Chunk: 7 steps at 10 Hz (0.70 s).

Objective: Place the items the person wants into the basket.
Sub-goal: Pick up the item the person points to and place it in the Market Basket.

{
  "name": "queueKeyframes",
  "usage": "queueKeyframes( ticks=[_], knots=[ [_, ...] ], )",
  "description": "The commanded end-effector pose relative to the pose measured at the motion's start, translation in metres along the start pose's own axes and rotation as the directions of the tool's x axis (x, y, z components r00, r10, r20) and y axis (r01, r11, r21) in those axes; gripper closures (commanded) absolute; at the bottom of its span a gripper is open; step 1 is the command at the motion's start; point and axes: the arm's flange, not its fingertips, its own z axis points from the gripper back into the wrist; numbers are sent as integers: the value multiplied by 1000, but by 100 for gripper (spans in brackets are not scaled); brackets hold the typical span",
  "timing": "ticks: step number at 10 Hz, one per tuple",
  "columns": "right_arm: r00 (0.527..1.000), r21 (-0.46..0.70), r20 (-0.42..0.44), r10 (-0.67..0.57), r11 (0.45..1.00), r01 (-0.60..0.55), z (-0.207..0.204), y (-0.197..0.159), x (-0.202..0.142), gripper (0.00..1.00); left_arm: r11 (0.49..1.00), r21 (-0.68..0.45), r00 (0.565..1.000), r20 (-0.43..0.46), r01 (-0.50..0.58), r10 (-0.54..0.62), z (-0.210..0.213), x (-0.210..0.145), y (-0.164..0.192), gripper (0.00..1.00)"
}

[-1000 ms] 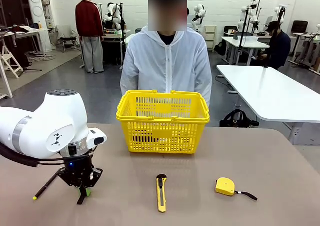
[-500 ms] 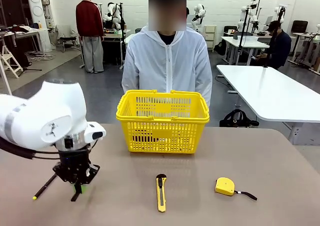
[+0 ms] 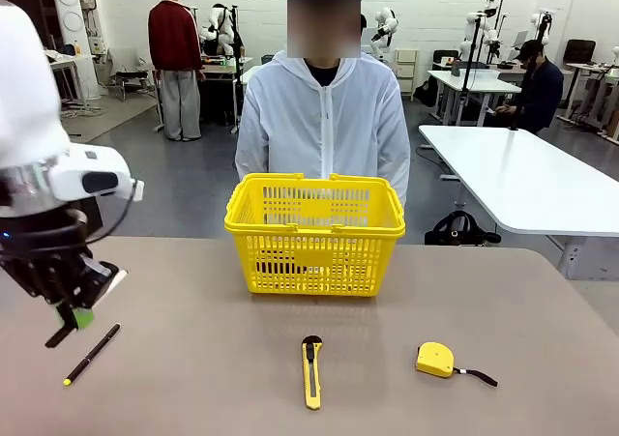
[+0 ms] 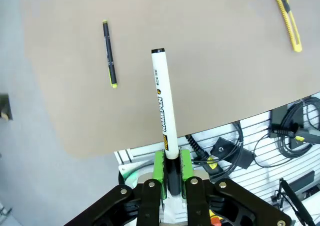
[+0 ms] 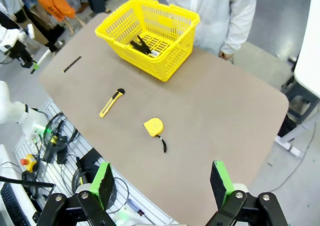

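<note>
A: Where's the marker (image 4: 162,105)?
B: It's clamped by one end in the left gripper (image 4: 171,167), between the green pads. The gripper holds it off the table at the far left of the front view. The pen (image 3: 92,354) lies just below, lower left.
A: Which step is that?
B: Carrying, I'd say. Next it needs a swing right, up over the basket (image 3: 314,228) rim at frame centre, then a release.
A: And the knife (image 3: 310,370)?
B: It's on the table, bottom centre, untouched. The right gripper (image 5: 162,183) hangs spread wide, with nothing in it.

Left pincer (image 4: 172,157) aloft, clamped on marker (image 4: 161,95); right pincer (image 5: 162,176) high, wide open.
</note>
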Motion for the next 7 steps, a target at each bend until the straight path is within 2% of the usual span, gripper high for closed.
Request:
queueKeyframes(
  ticks=[1, 4, 7],
  knots=[
    [1000, 14, 5, 7, 1000, -7, -1, -1, 1, 0, 995, -39, 996, 34, 88, -87, 15, 76, 4, 100],
    [1000, 14, 5, 7, 1000, -7, -1, -1, 1, 0, 975, -14, 974, 59, 220, -219, 35, 185, -30, 100],
    [1000, 14, 5, 7, 1000, -7, -1, -1, 1, 0, 943, 34, 943, 22, 331, -332, 31, 280, -83, 100]
  ],
)
